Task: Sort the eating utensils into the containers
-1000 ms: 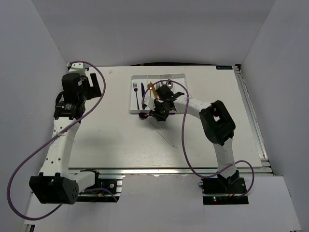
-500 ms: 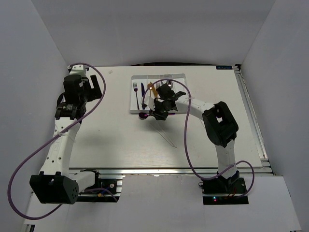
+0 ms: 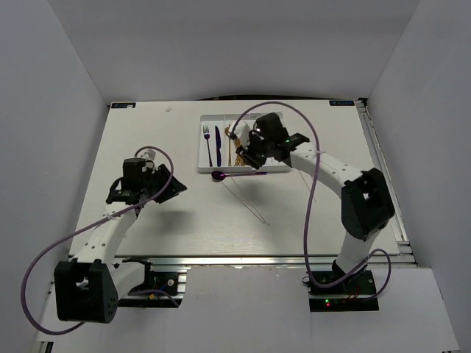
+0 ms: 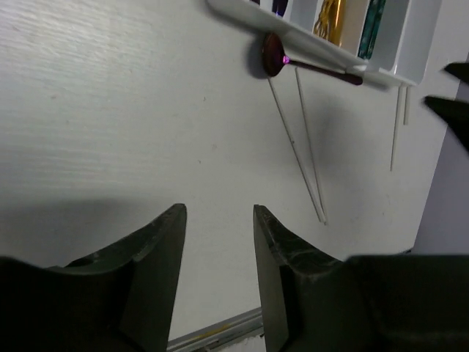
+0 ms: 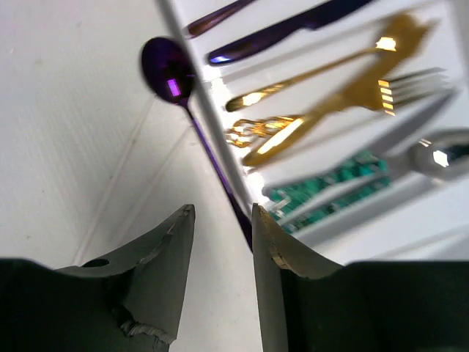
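**Worktop layout.** The white tray [image 3: 277, 141] sits at the far centre of the worktop [image 3: 184, 220], with its long compartments running near to far.

- A purple knife [image 5: 293, 26] lies in one compartment.
- Gold pieces, including a gold fork [image 5: 344, 88], share the next compartment.
- Silver pieces with teal handles [image 5: 330, 183] fill the compartment after that.

**Items outside the tray.**

- A purple spoon [image 3: 218, 176] lies on the worktop along the tray's near wall. Its bowl sits near the left corner and its handle runs close against the wall. Whether it touches the wall cannot be told.
- Two white chopsticks [image 3: 246, 202] start just beside the spoon bowl and slant toward the near right, almost parallel.
- A second pair of chopsticks [image 4: 396, 132] lies apart from them, beyond the tray's other near corner.

**Right tool.** The right tool [image 3: 246, 158] hangs over the near end of the tray.

- In the right wrist view its jaws are spread with a clear gap, and they pinch nothing.
- The spoon handle passes below, close to one fingertip [image 5: 264, 227].
- The tray wall stands directly alongside the handle.
- The arm's purple cable [image 3: 313, 154] loops across the worktop to the right of the tray.

**Left tool.** The left tool [image 3: 176, 184] is on the left half of the worktop, well apart from the tray, and points toward the spoon.

- Its jaws are spread and hold nothing.
- Only bare worktop shows between its fingers [image 4: 157, 271].
- The spoon and the slanting chopsticks are in sight ahead of it.
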Tool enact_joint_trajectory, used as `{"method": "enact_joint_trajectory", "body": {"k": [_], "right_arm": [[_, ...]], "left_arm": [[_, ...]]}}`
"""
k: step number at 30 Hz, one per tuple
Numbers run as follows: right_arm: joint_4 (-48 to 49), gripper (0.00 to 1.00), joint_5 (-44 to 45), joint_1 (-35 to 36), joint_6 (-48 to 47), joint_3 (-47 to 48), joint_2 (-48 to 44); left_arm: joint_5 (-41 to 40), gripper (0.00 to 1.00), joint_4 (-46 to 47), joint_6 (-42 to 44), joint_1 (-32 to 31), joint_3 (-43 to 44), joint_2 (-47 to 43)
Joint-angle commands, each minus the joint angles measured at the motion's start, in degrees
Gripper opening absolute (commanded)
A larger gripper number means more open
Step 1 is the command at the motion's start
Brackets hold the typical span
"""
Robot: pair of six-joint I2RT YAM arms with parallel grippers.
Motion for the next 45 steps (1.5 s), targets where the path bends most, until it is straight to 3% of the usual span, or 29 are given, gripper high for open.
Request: {"method": "enact_joint_trajectory", "body": {"k": [1,6,12,19,28,45], "right_arm": [[2.88,0.44,1.36,-4.26,7.54,-1.07,-5.25],[0.94,0.44,2.07,-9.1,9.92,-0.29,-5.61],[-0.29,0.44,1.81,-12.53,11.06,1.47,-4.47],[-0.91,0.44,1.19,-14.56,11.33,1.74,-4.29],[-2.14,0.44,1.01,-16.58,10.54,2.35,-3.33],[-4.6,0.43,0.22,-18.78,9.48,4.81,-1.13]], "left_arm": [[2.16,0.53,10.02,-5.61,-3.6,-0.47,2.68],[-4.79,0.6,16.44,-6.93,-10.88,3.57,13.04],[-11.12,0.54,22.34,-9.47,-13.36,5.24,21.49],[-11.57,0.49,29.1,-9.83,-13.89,7.79,30.46],[-8.93,0.47,36.31,-11.59,-14.06,7.8,35.74],[-9.1,0.41,37.19,-11.41,-16.44,10.7,42.42]]}}
